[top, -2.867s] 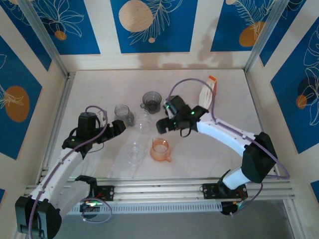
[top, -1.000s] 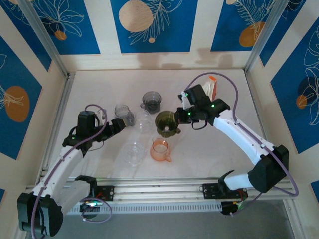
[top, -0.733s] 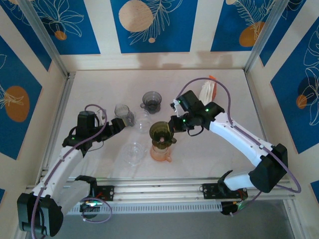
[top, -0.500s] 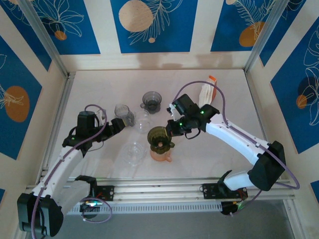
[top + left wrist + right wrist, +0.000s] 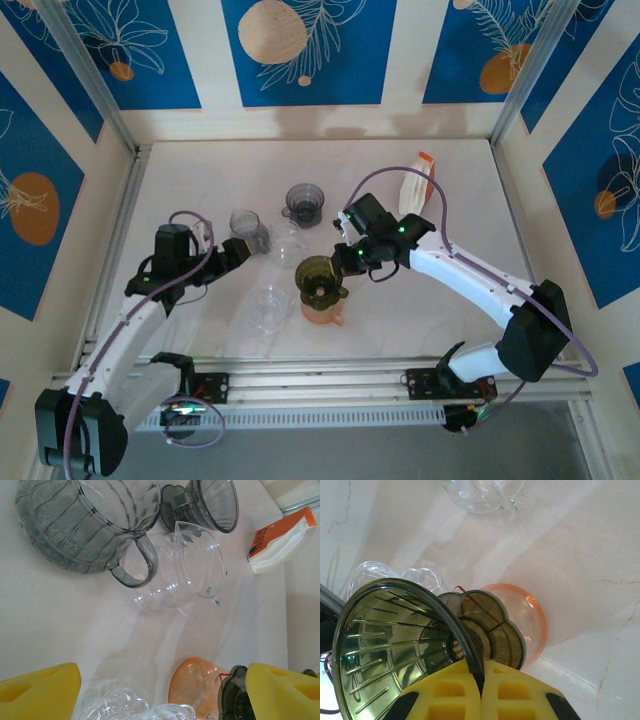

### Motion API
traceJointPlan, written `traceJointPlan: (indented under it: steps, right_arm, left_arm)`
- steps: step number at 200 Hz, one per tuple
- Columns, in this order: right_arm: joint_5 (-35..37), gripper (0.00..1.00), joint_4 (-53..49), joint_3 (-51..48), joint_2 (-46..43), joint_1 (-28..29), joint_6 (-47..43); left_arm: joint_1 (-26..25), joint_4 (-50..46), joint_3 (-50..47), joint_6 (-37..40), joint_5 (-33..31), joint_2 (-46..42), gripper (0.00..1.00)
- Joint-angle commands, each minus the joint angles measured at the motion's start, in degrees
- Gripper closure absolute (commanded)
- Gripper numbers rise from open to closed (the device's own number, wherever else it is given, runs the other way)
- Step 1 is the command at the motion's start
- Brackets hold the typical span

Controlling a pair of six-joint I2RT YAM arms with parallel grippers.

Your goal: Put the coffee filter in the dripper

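In the right wrist view the olive-green ribbed plastic dripper point(image 5: 395, 645) runs off the bottom edge, and its base hides much of the translucent orange cup point(image 5: 532, 622) behind it. In the left wrist view the smoky grey ribbed glass jug point(image 5: 75, 525) is cropped at the top — the clear fluted glass point(image 5: 125, 707) at the bottom. The print on the orange-and-white filter packet point(image 5: 280, 537) is too small to read.

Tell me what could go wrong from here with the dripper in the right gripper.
1. The right gripper pinches the green dripper only by its thin rim, so it could slip or swing.
2. The dripper hangs tilted over the orange cup. Released like this, it may seat crooked or tip over into the clear glassware close by.
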Motion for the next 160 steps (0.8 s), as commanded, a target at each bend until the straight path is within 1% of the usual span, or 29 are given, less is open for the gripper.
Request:
traceJointPlan:
  steps: [1, 52, 78, 114, 136, 149, 160]
  right_arm:
    - [0.59, 1.00, -0.12, -1.04, -0.42, 0.38, 0.52]
    - [1.31, 0.98, -1.30, -1.70, -2.13, 0.41, 0.83]
    - [1.19, 0.91, -1.45, -2.22, -2.83, 0.62, 1.30]
    - [1.35, 0.73, -1.25, -3.34, -3.99, 1.18, 2.26]
    - [1.72, 0.55, -1.18, -3.55, -4.65, 1.38, 2.71]
    - [2.33, 0.43, -1.35, -3.46, -5.23, 1.39, 2.90]
    - [3.19, 0.36, -1.45, -3.33, -5.83, 1.40, 3.07]
  left_arm:
    - [0.85, 0.46, -0.39, 1.03, 1.09, -0.60, 0.14]
    - [0.98, 0.74, -0.45, 0.81, 1.30, -0.48, 0.14]
    - [1.00, 0.85, -0.58, 0.59, 1.47, -0.41, 0.14]
    - [1.00, 0.82, -0.62, 0.55, 1.52, -0.48, 0.14]
    - [0.97, 0.81, -0.61, 0.28, 1.55, -0.44, 0.14]
    - [0.94, 0.98, -0.65, 0.20, 1.66, -0.48, 0.14]
    - [1.09, 1.05, -0.62, 0.11, 1.66, -0.59, 0.14]
